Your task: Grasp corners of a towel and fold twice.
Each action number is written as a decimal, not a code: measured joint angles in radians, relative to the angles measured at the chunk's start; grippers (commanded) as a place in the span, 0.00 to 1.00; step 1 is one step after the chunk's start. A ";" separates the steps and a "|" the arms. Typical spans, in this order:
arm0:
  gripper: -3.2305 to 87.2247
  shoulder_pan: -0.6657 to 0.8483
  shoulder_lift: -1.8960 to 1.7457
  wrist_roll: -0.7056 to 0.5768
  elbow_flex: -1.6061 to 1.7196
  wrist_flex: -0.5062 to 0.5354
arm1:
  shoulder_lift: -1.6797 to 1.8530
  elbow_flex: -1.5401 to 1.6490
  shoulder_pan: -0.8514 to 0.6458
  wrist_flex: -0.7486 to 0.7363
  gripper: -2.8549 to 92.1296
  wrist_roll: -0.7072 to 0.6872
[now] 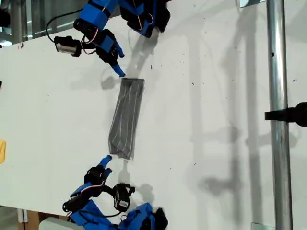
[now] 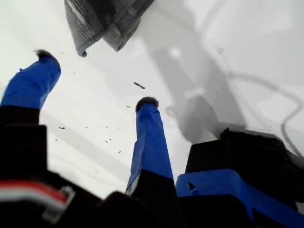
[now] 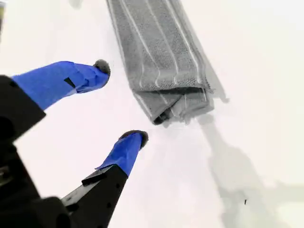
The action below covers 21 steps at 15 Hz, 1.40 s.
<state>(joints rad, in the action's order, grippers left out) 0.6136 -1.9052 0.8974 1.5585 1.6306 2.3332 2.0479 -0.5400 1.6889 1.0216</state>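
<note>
Blue-taped fingertips (image 3: 135, 140) of my second gripper (image 3: 119, 102) fill the near part of the second wrist view. They are spread wide with only bare white table (image 3: 266, 71) between them, and they hold nothing. Just beyond them lies one short end of the towel (image 3: 161, 61), where the grey layers are stacked and slightly splayed. That end is close to the tips but not touching them.

In the exterior view the towel (image 1: 127, 117) is a narrow folded strip a little toward 9 o'clock from the centre. Its long axis runs roughly from 12 to 6 and leans slightly toward 1 and 7, and its white stripes run lengthwise. It lies flat on the table (image 1: 206, 96), and the end toward 6 o'clock is a touch wider.

My second gripper (image 1: 103, 163) sits at about 7 o'clock, just off that wider end. My first gripper (image 1: 119, 63) is at about 11 o'clock, with one blue tip right beside the towel's far end; I cannot tell whether it touches.

The first wrist view shows my first gripper (image 2: 96, 78) also spread wide and empty, with the towel's end (image 2: 104, 21) ahead of the fingers.

A small yellow object (image 1: 2, 151) sits at the 9 o'clock edge, well apart from the cloth. A metal pole (image 1: 278, 115) runs from 12 to 6 on the 3 o'clock side.
</note>
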 measured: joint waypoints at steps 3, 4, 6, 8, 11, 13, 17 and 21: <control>0.00 -0.184 -0.580 0.141 0.456 -0.069 | 0.264 0.178 0.273 0.034 0.34 0.350; 0.00 -0.272 -0.796 0.218 0.614 -0.121 | 0.336 0.259 0.399 0.021 0.38 0.480; 0.00 -0.428 -1.259 0.330 0.931 -0.209 | 0.419 0.377 0.526 -0.014 0.51 0.663; 0.00 -0.546 -1.514 0.390 1.121 -0.267 | 0.457 0.425 0.506 -0.020 0.55 0.681; 0.00 -0.663 -1.563 0.495 1.298 -0.318 | 0.491 0.440 0.416 -0.029 0.55 0.630; 0.00 -0.670 -1.565 0.512 1.344 -0.337 | 0.382 0.442 0.270 -0.097 0.54 0.508; 0.00 -0.673 -1.565 0.531 1.344 -0.324 | -0.109 0.434 0.114 -0.457 0.53 0.403; 0.00 -0.680 -1.565 0.546 1.344 -0.321 | -0.468 0.333 0.094 -0.710 0.49 0.402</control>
<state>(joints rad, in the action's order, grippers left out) -0.0660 -3.4699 1.4435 2.9023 1.3100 1.8653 2.3807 -0.4464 0.9787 1.4235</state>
